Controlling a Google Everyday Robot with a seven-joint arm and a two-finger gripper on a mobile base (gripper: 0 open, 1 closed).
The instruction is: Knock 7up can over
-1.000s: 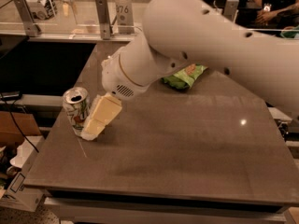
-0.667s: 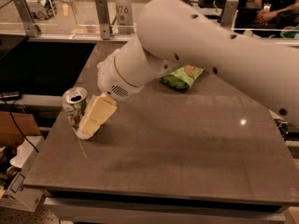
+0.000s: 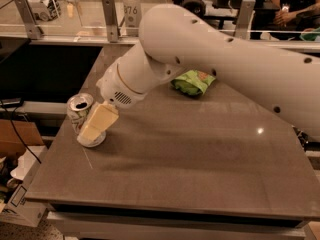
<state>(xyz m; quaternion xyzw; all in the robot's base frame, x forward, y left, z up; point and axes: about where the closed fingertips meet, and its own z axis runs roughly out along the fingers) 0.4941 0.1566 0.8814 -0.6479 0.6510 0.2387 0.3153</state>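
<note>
The 7up can, silver-white with green markings and an open pull-tab top, stands near the left edge of the grey table. It is upright. My gripper, cream coloured at the end of the big white arm, reaches around the can with one finger across its front and covers its lower right part and base.
A green chip bag lies at the back middle of the table, partly behind the arm. The table's left edge is just beside the can. Cardboard boxes and cables are on the floor at left. A glass rail and people are behind.
My arm has swung left and the gripper has moved from beside the can to reach around it. The can stays in place and still stands upright.
</note>
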